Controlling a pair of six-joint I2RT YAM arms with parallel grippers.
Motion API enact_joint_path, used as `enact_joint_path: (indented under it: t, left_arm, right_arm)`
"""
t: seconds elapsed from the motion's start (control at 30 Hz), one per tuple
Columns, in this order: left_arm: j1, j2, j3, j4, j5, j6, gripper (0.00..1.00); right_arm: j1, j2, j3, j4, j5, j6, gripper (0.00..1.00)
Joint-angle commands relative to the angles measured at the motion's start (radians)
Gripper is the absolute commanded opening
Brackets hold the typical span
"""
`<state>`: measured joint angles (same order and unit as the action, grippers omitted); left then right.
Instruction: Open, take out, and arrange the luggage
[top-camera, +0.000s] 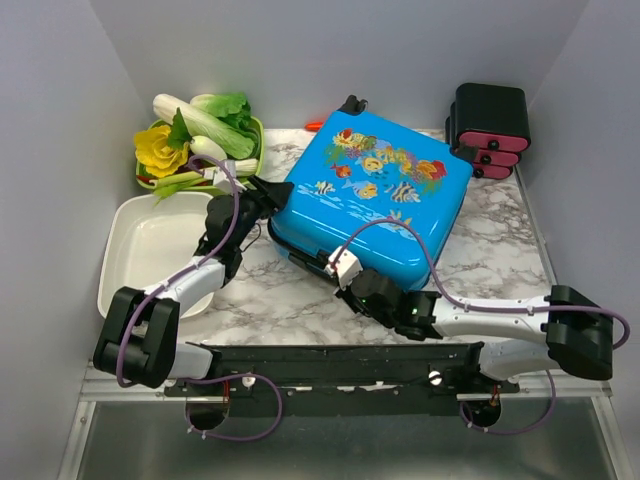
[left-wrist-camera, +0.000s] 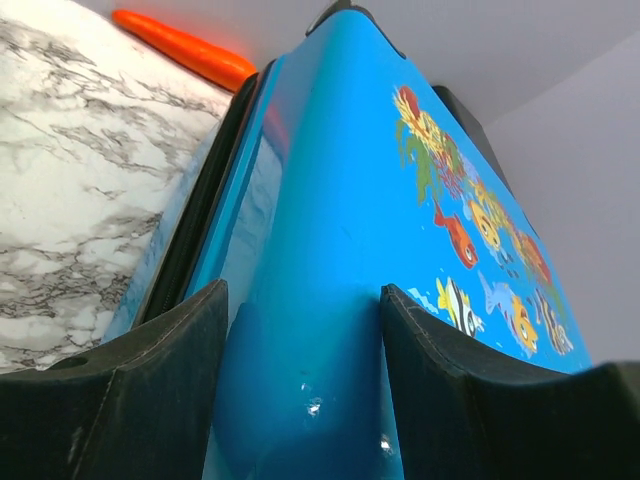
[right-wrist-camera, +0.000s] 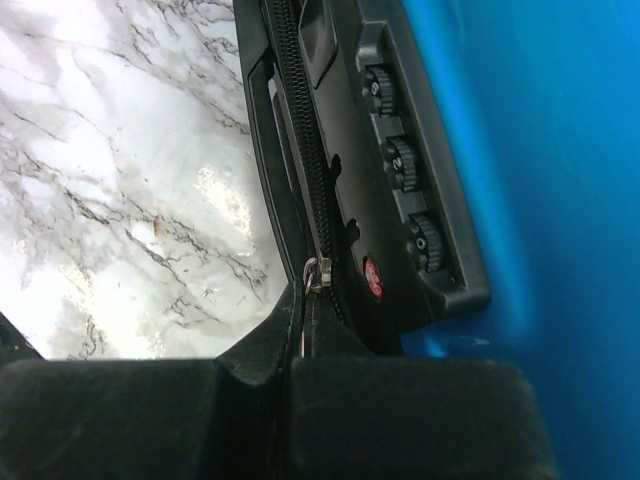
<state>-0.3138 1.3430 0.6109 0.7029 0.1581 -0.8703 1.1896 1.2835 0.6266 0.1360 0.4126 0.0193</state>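
Observation:
The luggage (top-camera: 375, 195) is a bright-blue hard-shell suitcase with fish prints, lying flat and closed on the marble table. My left gripper (top-camera: 268, 198) is closed on the suitcase's left corner (left-wrist-camera: 300, 330). My right gripper (top-camera: 338, 268) is at the suitcase's near edge, shut on the metal zipper pull (right-wrist-camera: 316, 275) beside the black combination lock (right-wrist-camera: 400, 160). The zipper (right-wrist-camera: 300, 110) looks closed along the visible edge.
A white tray (top-camera: 150, 250) lies at the left. A green basket of toy vegetables (top-camera: 200, 140) stands behind it. A black box with pink drawers (top-camera: 490, 130) stands at the back right. An orange carrot (left-wrist-camera: 185, 45) lies behind the suitcase.

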Motion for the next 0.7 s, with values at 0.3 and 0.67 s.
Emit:
enact_joint_path:
  t: [0.3, 0.67]
  left_arm:
    - [-0.188, -0.015, -0.068, -0.209, 0.442, -0.11, 0.65]
    - [-0.194, 0.018, -0.016, -0.095, 0.526, -0.184, 0.64]
  right_arm:
    - [0.011, 0.172, 0.331, 0.41, -0.026, -0.118, 0.01]
    - [0.011, 0.128, 0.318, 0.49, -0.057, -0.093, 0.01]
